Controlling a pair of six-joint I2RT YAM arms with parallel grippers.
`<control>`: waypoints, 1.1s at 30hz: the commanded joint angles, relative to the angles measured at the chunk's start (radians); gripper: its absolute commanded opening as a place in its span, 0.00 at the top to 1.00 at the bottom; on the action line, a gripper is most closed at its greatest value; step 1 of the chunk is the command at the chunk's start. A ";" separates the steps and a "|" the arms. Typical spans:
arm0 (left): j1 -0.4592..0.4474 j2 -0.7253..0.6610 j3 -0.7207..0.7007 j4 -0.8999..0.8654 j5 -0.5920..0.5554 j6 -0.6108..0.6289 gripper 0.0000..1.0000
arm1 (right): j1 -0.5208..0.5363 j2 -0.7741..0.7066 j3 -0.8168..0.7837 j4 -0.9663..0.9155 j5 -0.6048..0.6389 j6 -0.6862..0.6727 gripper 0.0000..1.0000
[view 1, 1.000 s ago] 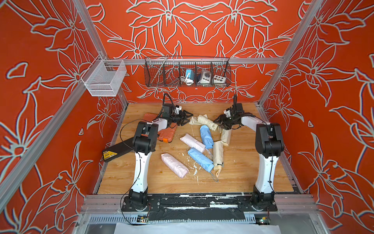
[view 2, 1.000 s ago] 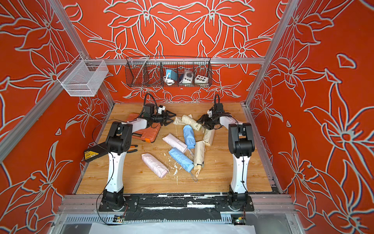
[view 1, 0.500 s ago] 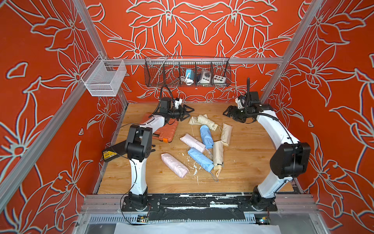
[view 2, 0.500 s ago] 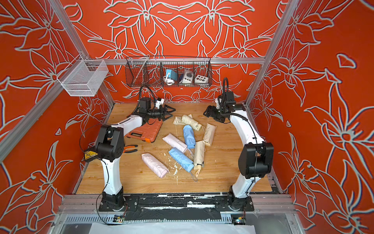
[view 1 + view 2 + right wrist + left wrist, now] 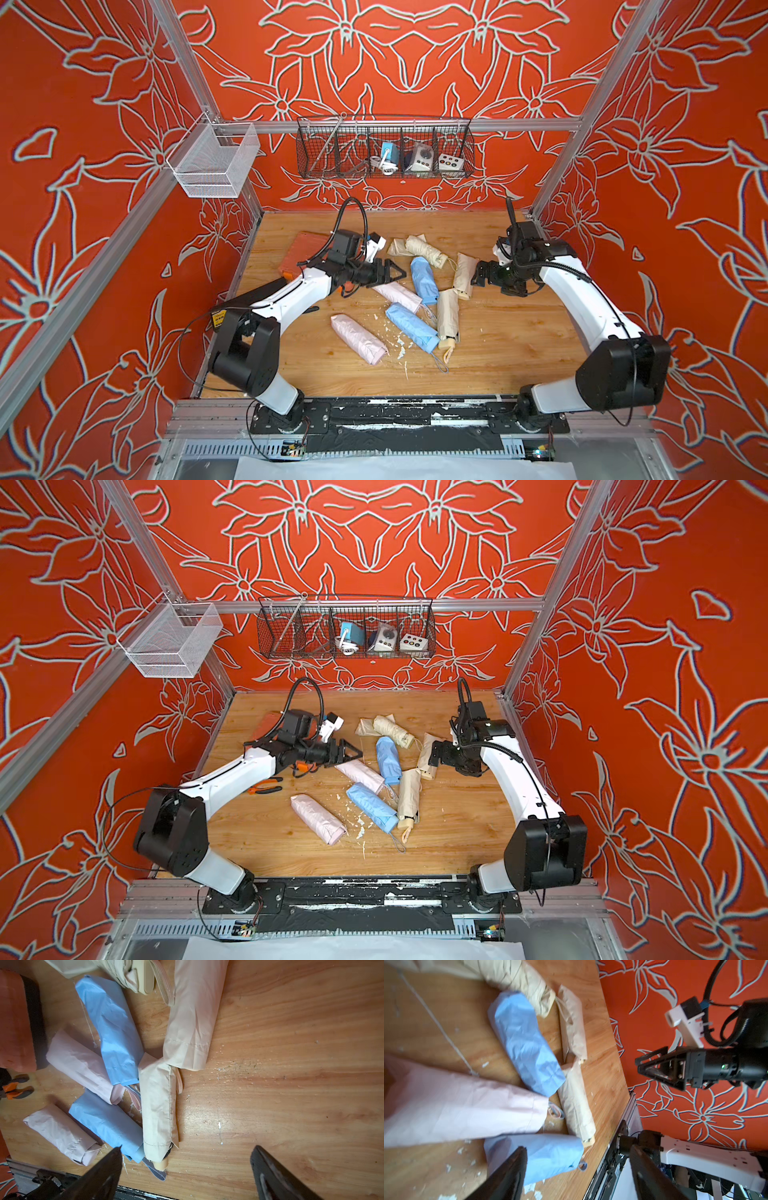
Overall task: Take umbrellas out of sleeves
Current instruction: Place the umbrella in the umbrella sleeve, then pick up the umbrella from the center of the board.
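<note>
**Op 1:** Left gripper [image 5: 395, 273] is spread wide and empty, near the far end of the pink umbrella [image 5: 395, 293]. The right gripper [image 5: 478, 277] is wide and empty too, just beside the cream umbrella [image 5: 463, 270] on the table [image 5: 519, 332].

**Op 2:** Which step?

**Op 1:** I'd call it reaching for the next one. Only 1, the bare umbrella [image 5: 426, 250] at the back, looks uncovered.

**Op 2:** How does the cream one lie?

**Op 1:** Its long axis runs back to front, slightly slanted, with the hemmed open end toward the front. I'd pin the closed far end with 1 gripper. The other would pull at the open end, along that axis.
</note>
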 commanded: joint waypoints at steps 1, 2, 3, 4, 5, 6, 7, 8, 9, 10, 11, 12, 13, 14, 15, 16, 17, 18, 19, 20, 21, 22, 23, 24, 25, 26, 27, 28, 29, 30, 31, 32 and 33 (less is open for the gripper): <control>-0.003 -0.065 -0.068 0.026 -0.027 0.023 0.23 | 0.023 0.033 0.003 0.032 0.035 0.017 0.02; -0.005 -0.077 -0.082 0.020 -0.028 0.029 0.23 | 0.028 0.055 0.012 0.041 0.042 0.018 0.02; -0.010 -0.086 -0.094 0.018 -0.027 0.036 0.23 | 0.031 0.077 0.022 0.047 0.047 0.020 0.02; -0.013 -0.096 -0.109 0.018 -0.030 0.040 0.23 | 0.037 0.104 0.036 0.055 0.050 0.020 0.02; -0.016 -0.106 -0.126 0.019 -0.034 0.042 0.23 | 0.043 0.131 0.046 0.066 0.057 0.023 0.02; -0.017 -0.113 -0.141 0.024 -0.036 0.039 0.23 | 0.049 0.154 0.057 0.078 0.065 0.025 0.01; -0.018 -0.120 -0.160 0.033 -0.036 0.034 0.23 | 0.053 0.183 0.069 0.090 0.076 0.024 0.02; -0.020 -0.125 -0.175 0.041 -0.035 0.028 0.22 | 0.056 0.213 0.082 0.102 0.089 0.024 0.02; -0.020 -0.130 -0.186 0.045 -0.035 0.025 0.22 | 0.060 0.238 0.098 0.106 0.100 0.024 0.02; -0.019 -0.134 -0.195 0.045 -0.036 0.024 0.22 | 0.063 0.271 0.120 0.110 0.111 0.023 0.02; -0.020 -0.137 -0.198 0.041 -0.038 0.026 0.22 | 0.064 0.304 0.143 0.114 0.121 0.022 0.02; -0.020 -0.139 -0.198 0.033 -0.040 0.032 0.22 | 0.064 0.331 0.165 0.112 0.135 0.023 0.02; -0.020 -0.140 -0.195 0.024 -0.042 0.041 0.22 | 0.066 0.364 0.189 0.111 0.150 0.022 0.02; -0.020 -0.141 -0.192 0.012 -0.044 0.051 0.22 | 0.067 0.395 0.210 0.114 0.156 0.020 0.01; -0.020 -0.141 -0.189 0.002 -0.045 0.058 0.22 | 0.067 0.422 0.228 0.113 0.159 0.020 0.02; -0.020 -0.140 -0.187 -0.005 -0.046 0.063 0.22 | 0.068 0.454 0.251 0.110 0.163 0.020 0.02; -0.020 -0.140 -0.185 -0.010 -0.044 0.068 0.22 | 0.070 0.482 0.271 0.107 0.167 0.020 0.02; -0.020 -0.141 -0.184 -0.013 -0.043 0.071 0.22 | 0.070 0.506 0.285 0.104 0.169 0.021 0.03; -0.020 -0.139 -0.184 -0.016 -0.042 0.074 0.22 | 0.072 0.529 0.300 0.100 0.178 0.025 0.03; -0.020 -0.137 -0.184 -0.018 -0.041 0.077 0.22 | 0.072 0.548 0.308 0.096 0.187 0.029 0.03; -0.020 -0.135 -0.183 -0.021 -0.041 0.078 0.22 | 0.075 0.565 0.314 0.098 0.192 0.031 0.04; -0.020 -0.132 -0.182 -0.024 -0.039 0.080 0.22 | 0.075 0.579 0.315 0.102 0.193 0.032 0.04; -0.020 -0.129 -0.181 -0.026 -0.039 0.082 0.22 | 0.075 0.589 0.313 0.109 0.189 0.034 0.05; -0.020 -0.126 -0.180 -0.028 -0.039 0.084 0.22 | 0.076 0.600 0.309 0.120 0.188 0.035 0.06; -0.020 -0.122 -0.180 -0.028 -0.039 0.086 0.22 | 0.078 0.611 0.308 0.126 0.191 0.035 0.06; -0.020 -0.120 -0.180 -0.029 -0.038 0.088 0.22 | 0.079 0.617 0.307 0.130 0.194 0.035 0.07; -0.020 -0.115 -0.178 -0.030 -0.034 0.091 0.22 | 0.081 0.626 0.306 0.136 0.195 0.037 0.07; -0.020 -0.110 -0.176 -0.031 -0.030 0.093 0.22 | 0.083 0.632 0.306 0.142 0.196 0.036 0.08; -0.020 -0.105 -0.174 -0.033 -0.029 0.096 0.22 | 0.084 0.638 0.305 0.145 0.195 0.037 0.08; -0.020 -0.099 -0.173 -0.034 -0.029 0.097 0.22 | 0.085 0.644 0.307 0.150 0.195 0.038 0.08; -0.020 -0.093 -0.170 -0.033 -0.027 0.098 0.22 | 0.086 0.650 0.308 0.153 0.198 0.039 0.08; -0.020 -0.088 -0.169 -0.033 -0.027 0.099 0.22 | 0.087 0.655 0.310 0.153 0.202 0.041 0.09; -0.020 -0.083 -0.166 -0.033 -0.026 0.100 0.22 | 0.089 0.659 0.311 0.159 0.203 0.043 0.09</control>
